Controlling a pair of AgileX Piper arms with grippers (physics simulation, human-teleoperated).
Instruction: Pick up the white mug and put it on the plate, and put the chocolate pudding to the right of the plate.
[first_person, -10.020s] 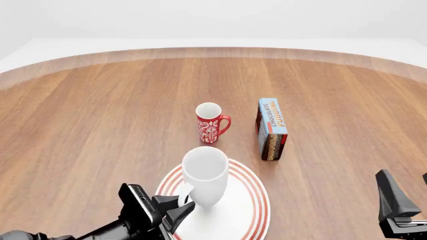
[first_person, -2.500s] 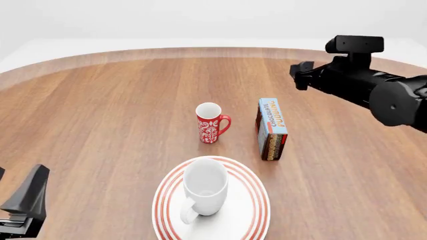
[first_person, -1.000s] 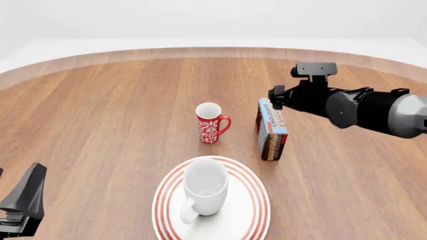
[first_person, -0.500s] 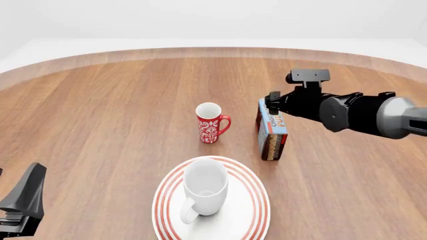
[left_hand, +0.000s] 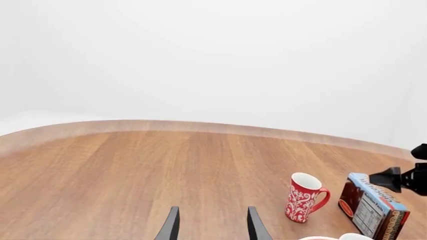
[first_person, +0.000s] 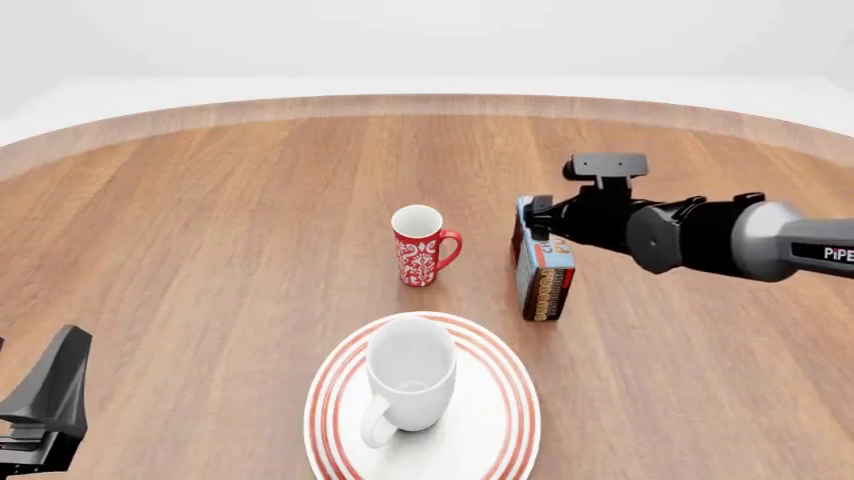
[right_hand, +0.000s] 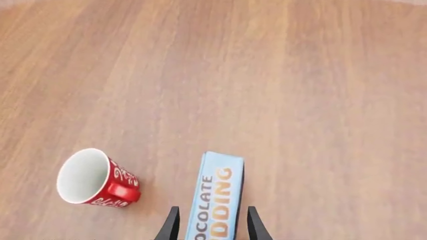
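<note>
At far left of the front view, the left gripper (first_person: 47, 405) rests low, well apart from everything; its fingers (left_hand: 171, 226) are spread and hold nothing. Near the front edge, center, the white mug (first_person: 407, 385) stands upright on the plate (first_person: 514, 395), so step 1 looks done. Behind it is a red mug (first_person: 422, 245), not part of the task. To the right, the chocolate pudding (first_person: 543, 260) stands on edge, behind the plate's right rim. The right gripper (first_person: 541, 218) is at the box's far end, jaws apart w/ the box top between them, not yet closed. Step 2 is in hand: next, prob. lower, close on the box, then carry it to the plate's right side.
</note>
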